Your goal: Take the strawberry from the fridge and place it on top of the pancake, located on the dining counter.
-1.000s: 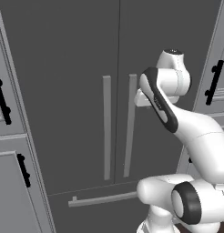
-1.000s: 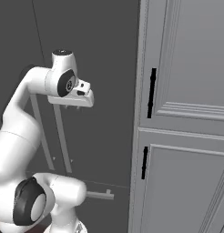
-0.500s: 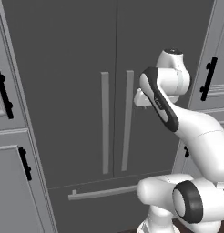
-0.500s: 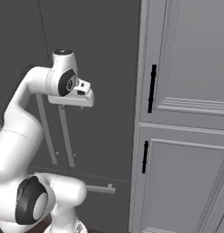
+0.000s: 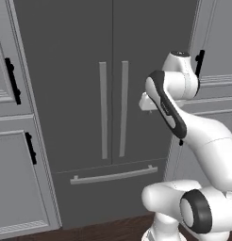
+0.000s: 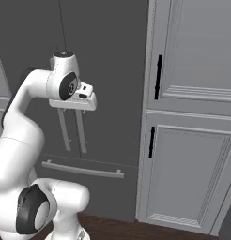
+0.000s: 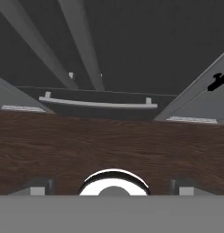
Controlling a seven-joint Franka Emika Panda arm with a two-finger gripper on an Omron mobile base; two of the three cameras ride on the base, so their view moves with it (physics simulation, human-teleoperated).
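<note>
- The gripper [image 7: 113, 186] has its jaws spread wide: in the hand view the two finger tips [image 7: 38, 186] stand far apart at the bottom edge, with nothing between them.
- The hand points downward, so beyond the fingers lies the dark wooden floor [image 7: 109, 141], and further out along the same line the foot of the fridge [image 5: 89, 70].
- The fridge is shut. Both doors meet at a closed centre seam, and the lower drawer is pushed in.
- Its two long pale vertical handles [image 5: 113, 110] run away from the fingers in the hand view, ahead of them and slightly to the left finger's side; neither finger touches them.
- The drawer's horizontal bar [image 7: 98, 103] lies straight ahead of the fingers, past the floor, well apart from them.
- In the base views the hand [image 5: 148, 101] hangs in front of the fridge's right door, just beside the right-hand handle but clear of it.
- Light grey panelled cabinets [image 6: 192, 140] with black handles [image 6: 158, 77] flank the fridge on both sides; one black handle shows beyond the right finger's side in the hand view.
- No brand name, label or writing can be read on the fridge, the cabinets or the arm.
</note>
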